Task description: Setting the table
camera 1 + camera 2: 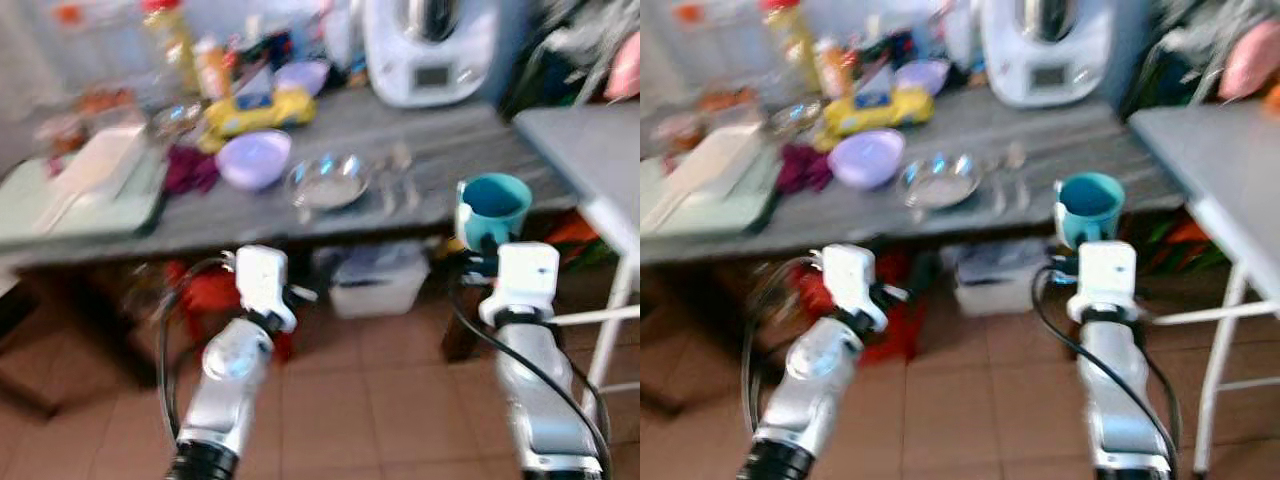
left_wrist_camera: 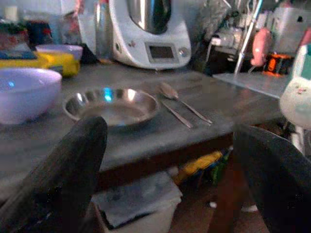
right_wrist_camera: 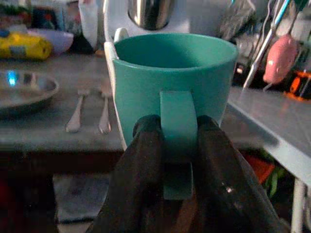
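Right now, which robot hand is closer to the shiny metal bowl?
Left. The left gripper hangs open at the table edge, near the metal bowl. The right gripper is farther along that edge, shut on the teal mug.

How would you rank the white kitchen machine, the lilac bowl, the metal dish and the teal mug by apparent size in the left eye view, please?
1. White kitchen machine, largest though farthest.
2. Teal mug, held by its handle in the right gripper.
3. Lilac bowl and metal dish: look alike, not ranked.
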You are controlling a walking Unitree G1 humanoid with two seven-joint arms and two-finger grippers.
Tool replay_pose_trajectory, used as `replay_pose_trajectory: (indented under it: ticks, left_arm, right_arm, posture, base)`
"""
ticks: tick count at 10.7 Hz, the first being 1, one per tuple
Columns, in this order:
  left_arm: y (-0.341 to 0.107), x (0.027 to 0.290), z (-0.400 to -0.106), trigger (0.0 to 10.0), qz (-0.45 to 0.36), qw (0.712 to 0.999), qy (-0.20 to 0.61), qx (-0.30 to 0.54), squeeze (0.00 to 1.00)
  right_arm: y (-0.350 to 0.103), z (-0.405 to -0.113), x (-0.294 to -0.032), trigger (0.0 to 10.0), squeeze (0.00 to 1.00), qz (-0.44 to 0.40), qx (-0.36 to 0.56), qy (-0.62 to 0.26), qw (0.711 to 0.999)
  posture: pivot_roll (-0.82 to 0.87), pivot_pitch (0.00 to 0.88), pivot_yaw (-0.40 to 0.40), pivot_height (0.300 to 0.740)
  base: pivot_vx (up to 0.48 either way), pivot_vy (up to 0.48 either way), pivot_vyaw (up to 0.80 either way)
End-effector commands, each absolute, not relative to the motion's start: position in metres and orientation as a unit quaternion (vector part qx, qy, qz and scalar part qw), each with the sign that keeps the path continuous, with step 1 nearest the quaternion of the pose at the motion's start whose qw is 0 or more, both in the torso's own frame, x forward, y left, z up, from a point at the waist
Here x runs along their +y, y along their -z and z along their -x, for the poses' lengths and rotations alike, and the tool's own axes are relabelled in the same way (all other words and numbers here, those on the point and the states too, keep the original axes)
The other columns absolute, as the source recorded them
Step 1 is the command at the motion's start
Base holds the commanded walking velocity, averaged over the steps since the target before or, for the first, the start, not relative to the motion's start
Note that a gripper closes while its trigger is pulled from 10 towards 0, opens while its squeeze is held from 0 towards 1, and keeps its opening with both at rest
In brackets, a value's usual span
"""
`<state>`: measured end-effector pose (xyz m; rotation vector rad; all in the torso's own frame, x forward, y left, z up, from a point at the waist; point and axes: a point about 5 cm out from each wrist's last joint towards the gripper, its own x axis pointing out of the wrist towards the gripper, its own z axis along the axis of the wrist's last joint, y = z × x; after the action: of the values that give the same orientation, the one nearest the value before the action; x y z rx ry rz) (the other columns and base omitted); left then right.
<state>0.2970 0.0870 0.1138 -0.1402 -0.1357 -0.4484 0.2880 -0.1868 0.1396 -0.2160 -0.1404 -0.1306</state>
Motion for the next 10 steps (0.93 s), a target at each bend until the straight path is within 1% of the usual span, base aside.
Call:
replay_pose_trajectory:
  ticks: [1, 4, 5, 7, 10]
  left_arm:
    - [-0.1119, 0.0931, -0.2972, 10.0, 0.064, 0.972, 0.217, -0.062, 0.0]
    - [-0.1126, 0.0919, -0.2975, 10.0, 0.063, 0.972, 0.218, -0.063, 0.0]
    - [-0.1124, 0.0917, -0.2975, 10.0, 0.063, 0.972, 0.218, -0.062, 0.0]
    - [-0.1122, 0.0909, -0.2978, 10.0, 0.063, 0.972, 0.22, -0.062, 0.0]
    - [-0.1126, 0.0881, -0.2976, 10.0, 0.063, 0.971, 0.224, -0.063, 0.0]
  right_arm:
    - [-0.1422, -0.2884, -0.1798, 10.0, 0.0, 0.102, -0.078, 0.054, 0.99]
    - [-0.1432, -0.2884, -0.1798, 10.0, 0.0, 0.118, -0.082, 0.057, 0.988]
    - [-0.143, -0.2885, -0.1796, 10.0, 0.0, 0.119, -0.082, 0.057, 0.988]
    - [-0.1435, -0.2886, -0.1793, 10.0, 0.0, 0.117, -0.084, 0.058, 0.988]
    - [-0.1444, -0.2891, -0.1794, 10.0, 0.0, 0.115, -0.087, 0.059, 0.988]
  posture:
    - [-0.24, 0.062, 0.068, 0.74]
    - [-0.24, 0.063, 0.072, 0.74]
    - [-0.24, 0.062, 0.072, 0.74]
    - [-0.25, 0.063, 0.072, 0.74]
    - [-0.25, 0.063, 0.073, 0.74]
  base:
    - [0.368, 0.0, 0.0]
    - [0.365, 0.0, 0.0]
    - [0.364, 0.0, 0.5]
    - [0.362, 0.0, 0.8]
    - [0.361, 0.0, 0.0]
